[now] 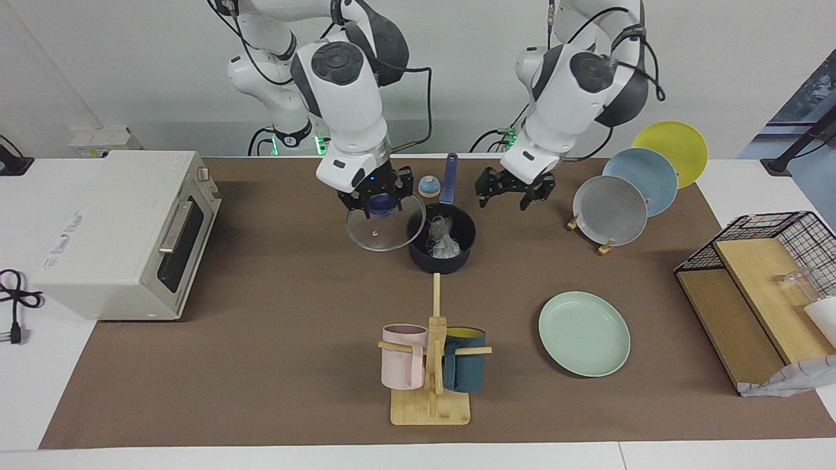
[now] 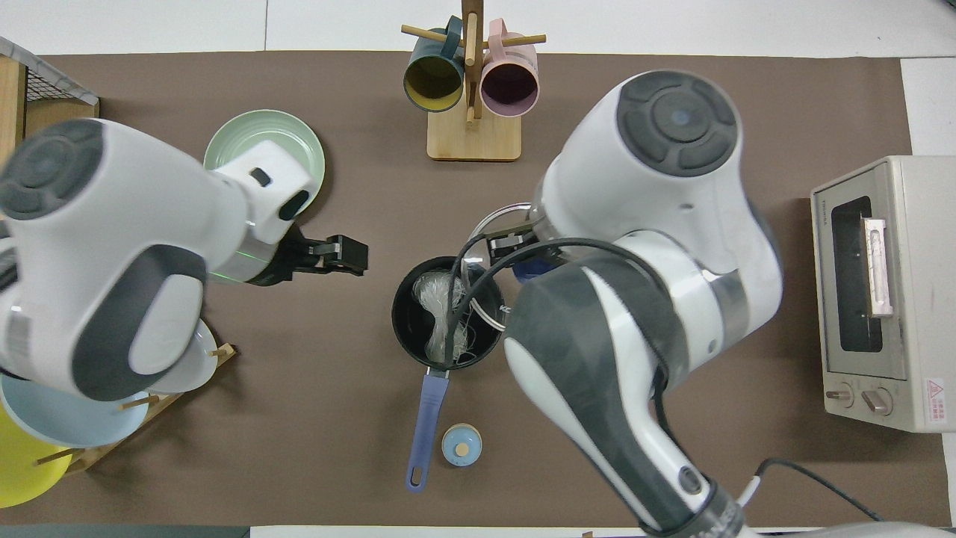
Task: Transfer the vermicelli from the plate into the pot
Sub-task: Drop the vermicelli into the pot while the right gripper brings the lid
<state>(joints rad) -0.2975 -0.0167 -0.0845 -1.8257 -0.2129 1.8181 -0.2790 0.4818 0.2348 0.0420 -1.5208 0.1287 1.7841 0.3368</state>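
Note:
The dark navy pot (image 1: pixel 437 264) stands mid-table with its blue handle (image 2: pixel 426 418) pointing toward the robots. Both whitish vermicelli (image 1: pixel 446 240) bundles lie inside the pot (image 2: pixel 407 317); from above the vermicelli (image 2: pixel 437 295) fills its middle. The pale mint-green plate (image 1: pixel 584 333) is bare, and from above the plate (image 2: pixel 246 134) is partly covered by the left arm. My left gripper (image 1: pixel 513 196) hangs open and holds nothing, up over the mat between the pot and the plate rack. My right gripper (image 1: pixel 380 203) is shut on the blue knob of a glass lid (image 1: pixel 382 234), which is tilted beside the pot.
A toaster oven (image 1: pixel 124 228) sits at the right arm's end. A wooden mug rack (image 1: pixel 431 391) with a pink and a teal mug stands farther out than the pot. Grey, blue and yellow plates lean in a rack (image 1: pixel 610 209). A wire basket (image 1: pixel 784 228) holds wooden boards. A small blue round cap (image 2: pixel 461 444) lies by the handle.

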